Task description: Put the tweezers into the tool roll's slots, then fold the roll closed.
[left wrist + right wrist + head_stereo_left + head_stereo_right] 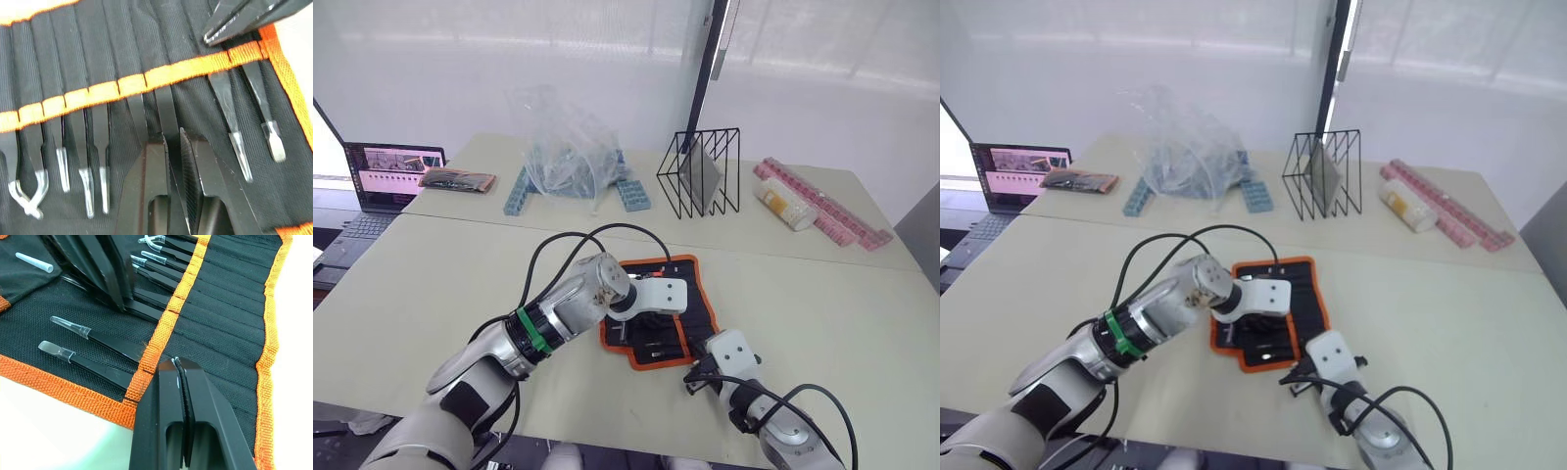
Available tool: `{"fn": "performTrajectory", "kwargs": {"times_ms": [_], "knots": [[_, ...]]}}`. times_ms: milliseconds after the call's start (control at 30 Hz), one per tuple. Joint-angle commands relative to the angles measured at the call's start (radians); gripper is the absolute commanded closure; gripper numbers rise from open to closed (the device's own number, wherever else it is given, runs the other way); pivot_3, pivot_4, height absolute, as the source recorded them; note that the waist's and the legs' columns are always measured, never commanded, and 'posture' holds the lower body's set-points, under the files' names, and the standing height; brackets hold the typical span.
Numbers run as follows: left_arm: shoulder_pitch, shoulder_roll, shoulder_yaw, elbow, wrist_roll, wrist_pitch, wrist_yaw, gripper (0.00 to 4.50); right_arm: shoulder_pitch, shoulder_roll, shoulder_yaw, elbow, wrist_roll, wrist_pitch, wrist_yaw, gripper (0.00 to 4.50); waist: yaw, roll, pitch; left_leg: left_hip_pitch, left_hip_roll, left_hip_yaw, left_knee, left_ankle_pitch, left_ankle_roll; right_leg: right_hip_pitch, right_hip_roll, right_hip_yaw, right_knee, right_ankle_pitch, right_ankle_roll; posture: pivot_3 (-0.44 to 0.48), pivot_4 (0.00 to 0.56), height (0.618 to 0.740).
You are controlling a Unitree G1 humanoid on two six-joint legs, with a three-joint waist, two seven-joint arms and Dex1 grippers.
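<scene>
Your left gripper (173, 147) has its fingers pinched on one of the tweezers (164, 110), the shaft already running under the orange band of the tool roll (656, 308). Your right gripper (177, 369) is pressed shut and empty, tips resting on that band near the roll's outer edge, pinning the fabric. The roll lies open on the tabletop (822, 304) close to its near edge. Several tweezers sit in slots with tips showing, so slotting looks nearly finished. You likely still have to seat this one fully, then fold the roll, which remains flat and unfolded.
</scene>
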State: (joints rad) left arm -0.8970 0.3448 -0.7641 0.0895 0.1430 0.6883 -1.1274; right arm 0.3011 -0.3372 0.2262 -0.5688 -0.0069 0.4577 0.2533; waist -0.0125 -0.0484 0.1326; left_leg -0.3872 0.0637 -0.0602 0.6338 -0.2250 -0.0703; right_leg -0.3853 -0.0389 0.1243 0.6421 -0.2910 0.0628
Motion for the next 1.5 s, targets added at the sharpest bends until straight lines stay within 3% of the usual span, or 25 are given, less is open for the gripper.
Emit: {"fn": "performTrajectory", "kwargs": {"times_ms": [33,533,633,967,1167,1367,1500], "knots": [[-0.019,-0.051,0.021,0.024,0.000,-0.041,0.021,4.48,0.060,-0.014,0.054,0.145,-0.009,0.127,0.024,4.50,0.000,0.000,0.000,0.000,0.000,0.000,0.000,0.000,0.000,0.000,0.000,0.000,0.000,0.000,0.000,0.000,0.150,0.720],[0.008,-0.081,0.057,0.061,0.006,-0.068,0.045,4.48,0.052,-0.015,0.055,0.149,-0.008,0.130,0.030,4.50,0.000,0.003,-0.002,0.000,0.000,0.000,0.000,0.000,0.000,0.000,0.000,0.000,0.000,0.000,0.000,0.000,0.150,0.720],[0.011,-0.063,0.072,0.038,0.005,-0.063,0.038,3.23,0.049,-0.016,0.054,0.151,-0.008,0.129,0.031,4.50,-0.001,0.003,-0.002,0.000,0.000,0.000,0.000,0.000,0.000,0.000,0.000,0.000,0.000,0.000,0.000,0.000,0.150,0.720],[0.009,0.026,0.179,-0.095,-0.043,0.016,0.021,0.07,0.042,-0.019,0.052,0.161,-0.009,0.126,0.034,4.50,-0.005,0.004,-0.002,0.000,0.000,0.000,-0.001,0.000,0.000,-0.001,0.001,0.000,0.001,0.000,0.000,0.000,0.150,0.720],[0.097,0.104,0.356,-0.235,-0.168,0.077,0.025,0.07,0.033,-0.021,0.050,0.172,-0.011,0.122,0.039,4.50,-0.006,0.005,-0.002,0.001,0.000,0.000,-0.001,0.000,0.000,0.000,0.001,0.000,0.001,0.000,0.000,0.000,0.150,0.720],[0.368,0.228,0.636,-0.288,-0.230,-0.141,0.121,0.07,0.023,-0.030,0.040,0.185,-0.011,0.113,0.051,4.50,-0.018,0.007,-0.003,0.004,0.001,0.000,-0.002,0.000,0.000,0.000,0.001,0.000,0.004,-0.001,-0.002,0.000,0.150,0.720],[0.527,0.305,0.756,-0.303,-0.278,-0.164,0.137,0.07,0.017,-0.038,0.036,0.195,-0.010,0.108,0.062,4.50,-0.016,0.004,-0.004,0.004,0.001,0.000,-0.002,0.000,0.000,0.000,0.001,0.000,0.004,-0.002,-0.002,0.000,0.150,0.720]]}}
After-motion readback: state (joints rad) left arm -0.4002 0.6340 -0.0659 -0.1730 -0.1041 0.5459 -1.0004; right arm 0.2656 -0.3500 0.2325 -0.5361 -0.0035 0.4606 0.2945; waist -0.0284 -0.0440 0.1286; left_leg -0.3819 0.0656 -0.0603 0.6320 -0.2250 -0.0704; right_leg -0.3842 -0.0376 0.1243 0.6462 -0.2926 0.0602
